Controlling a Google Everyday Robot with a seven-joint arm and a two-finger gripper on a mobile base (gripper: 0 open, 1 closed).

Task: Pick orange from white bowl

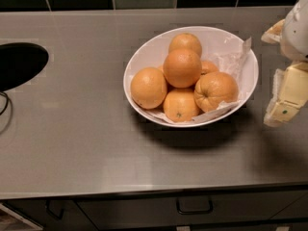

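gripper (270,77) right of white bowl (144,57)

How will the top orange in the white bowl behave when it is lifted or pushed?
The orange is round and rests on other oranges in the white bowl, so a push would probably roll it. Its skin looks smooth, so it may slip. The gripper is right of the bowl, not touching it.

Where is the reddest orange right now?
In the camera view, the orange tops the pile in the white bowl; the gripper hovers just right of it.
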